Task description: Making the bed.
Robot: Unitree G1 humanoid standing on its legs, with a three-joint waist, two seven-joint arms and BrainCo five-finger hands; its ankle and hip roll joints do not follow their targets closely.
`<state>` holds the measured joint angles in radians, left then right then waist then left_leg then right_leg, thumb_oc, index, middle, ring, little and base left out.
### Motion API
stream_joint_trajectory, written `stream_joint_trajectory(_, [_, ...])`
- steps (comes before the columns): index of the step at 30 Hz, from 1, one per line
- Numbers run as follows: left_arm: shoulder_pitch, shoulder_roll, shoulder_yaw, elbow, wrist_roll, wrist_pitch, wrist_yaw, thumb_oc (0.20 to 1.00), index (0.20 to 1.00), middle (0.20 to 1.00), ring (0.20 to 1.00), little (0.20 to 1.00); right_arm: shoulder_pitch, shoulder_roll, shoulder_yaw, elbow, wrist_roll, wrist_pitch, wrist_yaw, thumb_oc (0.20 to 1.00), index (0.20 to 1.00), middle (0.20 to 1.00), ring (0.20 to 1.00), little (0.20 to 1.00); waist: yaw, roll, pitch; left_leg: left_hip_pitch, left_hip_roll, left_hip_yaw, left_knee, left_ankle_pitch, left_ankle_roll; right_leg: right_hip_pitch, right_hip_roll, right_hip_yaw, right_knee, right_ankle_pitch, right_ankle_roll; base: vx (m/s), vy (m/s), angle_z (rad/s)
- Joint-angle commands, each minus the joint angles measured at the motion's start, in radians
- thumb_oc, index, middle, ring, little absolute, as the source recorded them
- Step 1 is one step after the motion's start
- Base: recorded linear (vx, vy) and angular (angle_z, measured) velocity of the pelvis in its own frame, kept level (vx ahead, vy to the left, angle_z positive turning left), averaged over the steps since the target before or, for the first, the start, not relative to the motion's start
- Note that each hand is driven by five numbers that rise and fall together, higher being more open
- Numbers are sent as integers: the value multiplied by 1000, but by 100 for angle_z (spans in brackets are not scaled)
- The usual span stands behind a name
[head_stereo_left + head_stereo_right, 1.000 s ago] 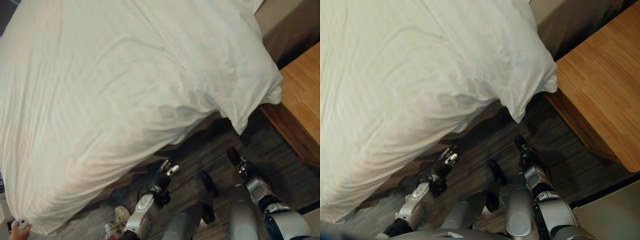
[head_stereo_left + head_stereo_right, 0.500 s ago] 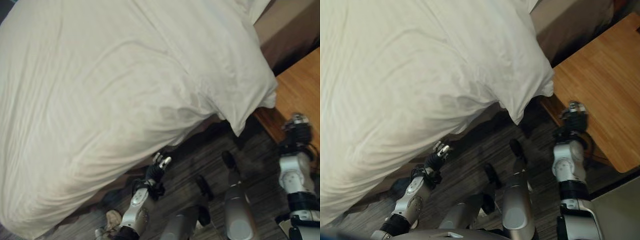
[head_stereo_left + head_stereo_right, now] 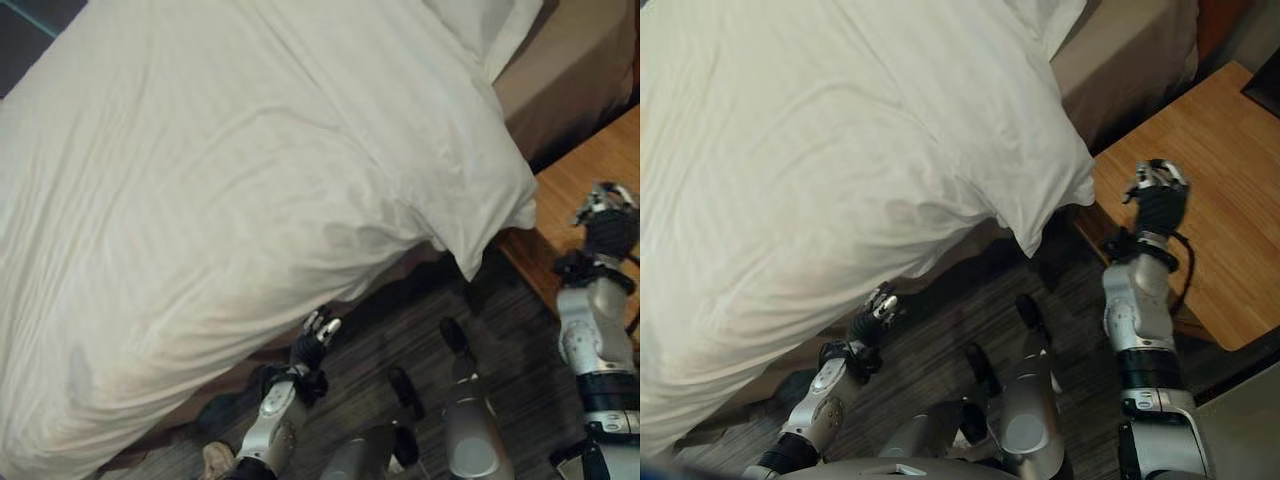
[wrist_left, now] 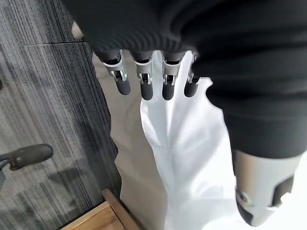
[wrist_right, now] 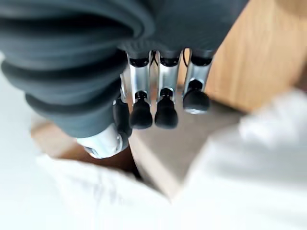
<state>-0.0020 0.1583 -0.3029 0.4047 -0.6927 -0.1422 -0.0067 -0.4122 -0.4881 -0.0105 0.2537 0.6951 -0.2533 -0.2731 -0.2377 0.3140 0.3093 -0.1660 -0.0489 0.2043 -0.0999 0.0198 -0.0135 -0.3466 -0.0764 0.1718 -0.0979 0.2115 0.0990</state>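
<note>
Now the right hand (image 3: 1158, 200) has risen beside the duvet (image 3: 250, 180) corner, fingers (image 5: 165, 103) loosely open, empty; left hand (image 3: 312, 340) still low, empty too; reaching next, likely.

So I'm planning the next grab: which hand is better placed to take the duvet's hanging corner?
Probably the right hand: it is raised beside the duvet corner, while the left hand hangs low under the side edge.

The duvet (image 3: 250, 170) is white with faint woven stripes, the bed base (image 3: 1120, 70) beneath it is taupe, the bedside table (image 3: 1210, 210) at right is honey-brown wood grain, the floor (image 3: 400, 320) is dark grey streaked carpet, and both hands are silver with dark fingertips.
</note>
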Motion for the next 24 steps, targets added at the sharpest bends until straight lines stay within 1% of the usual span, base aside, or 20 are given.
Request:
stream_joint_trajectory(1, [-8,62,-35,-4,13,-18,-22,1000,1000,1000,1000,1000,-223,-4,93,119,35,6,69,200,200,200,200,200,51,-60,-112,8,-1,-3,13,16,-36,20,-40,39,16,-53,61,-2,10,-3])
stream_joint_trajectory(2, [-8,62,-34,-3,13,-18,-23,1000,1000,1000,1000,1000,-225,-4,94,121,35,6,70,200,200,200,200,200,51,-60,-111,8,-1,-2,13,16,-36,19,-39,39,16,-53,61,0,0,0])
stream_joint_trajectory(3, [-8,64,-37,-1,12,-12,-25,1000,1000,1000,1000,1000,-287,-5,127,144,23,17,70,200,200,200,200,200,63,-61,-116,5,1,-2,13,18,-38,18,-36,38,14,-53,58,0,0,0])
stream_joint_trajectory(5, [-10,66,-35,6,11,-12,-25,1000,1000,1000,1000,1000,-341,-9,152,167,14,23,70,200,200,200,200,200,71,-60,-118,3,3,-1,13,20,-39,15,-34,36,14,-53,56,0,0,0])
stream_joint_trajectory(6, [-11,66,-35,6,11,-12,-25,1000,1000,1000,1000,1000,-342,-9,152,168,14,22,70,200,200,200,200,200,71,-60,-117,3,3,-1,13,20,-39,15,-34,36,14,-53,56,0,0,0])
stream_joint_trajectory(9, [-18,71,-37,14,9,-14,-23,1000,1000,1000,1000,1000,-437,6,196,204,20,29,75,200,200,200,200,200,88,-64,-117,-3,8,1,13,23,-44,8,-29,37,13,-52,52,0,0,0])
stream_joint_trajectory(12, [-28,72,-42,19,11,-14,-21,1000,1000,1000,1000,1000,-474,11,222,214,11,36,77,200,200,200,200,200,90,-65,-114,-8,10,2,13,26,-48,3,-27,37,14,-51,51,-4,-26,-4])
stream_joint_trajectory(14, [-51,73,-50,24,15,-18,-17,1000,1000,1000,1000,1000,-521,26,249,282,14,52,76,200,200,200,200,200,97,-62,-110,-14,12,-1,13,31,-52,-2,-25,36,16,-51,49,-9,-43,-1])
stream_joint_trajectory(15, [-52,73,-49,24,15,-18,-17,1000,1000,1000,1000,1000,-523,26,249,283,14,51,77,200,200,200,200,200,96,-62,-110,-15,12,-2,13,31,-52,-3,-25,36,16,-51,49,-10,-56,0])
stream_joint_trajectory(16, [-58,74,-57,18,5,-21,-15,1000,1000,1000,1000,1000,-563,20,256,346,27,62,76,200,200,200,200,200,102,-56,-107,-20,12,-6,13,35,-55,-5,-25,34,16,-52,47,-12,-45,1])
stream_joint_trajectory(20, [-58,76,-71,17,-6,-22,-24,1000,1000,1000,1000,1000,-615,11,252,473,44,80,82,200,200,200,200,200,115,-43,-109,-27,11,-12,13,37,-57,-5,-27,30,12,-54,46,-2,-29,2])
stream_joint_trajectory(21, [-60,78,-76,18,-7,-22,-27,1000,1000,1000,1000,1000,-633,6,247,515,55,84,84,200,200,200,200,200,120,-37,-108,-30,10,-14,13,38,-58,-8,-26,29,11,-54,45,3,-66,2])
stream_joint_trajectory(22, [-65,87,-85,23,-4,-23,-32,1000,1000,1000,1000,1000,-690,-3,251,634,68,97,88,200,200,200,200,200,135,-22,-112,-41,8,-16,13,43,-60,-17,-23,28,11,-54,45,-2,-66,1])
stream_joint_trajectory(24, [-67,90,-97,22,-8,-26,-40,1000,1000,1000,1000,1000,-724,-9,254,710,68,109,98,200,200,200,200,200,145,-9,-113,-51,8,-18,13,47,-62,-25,-23,29,11,-55,45,-1,-33,0])
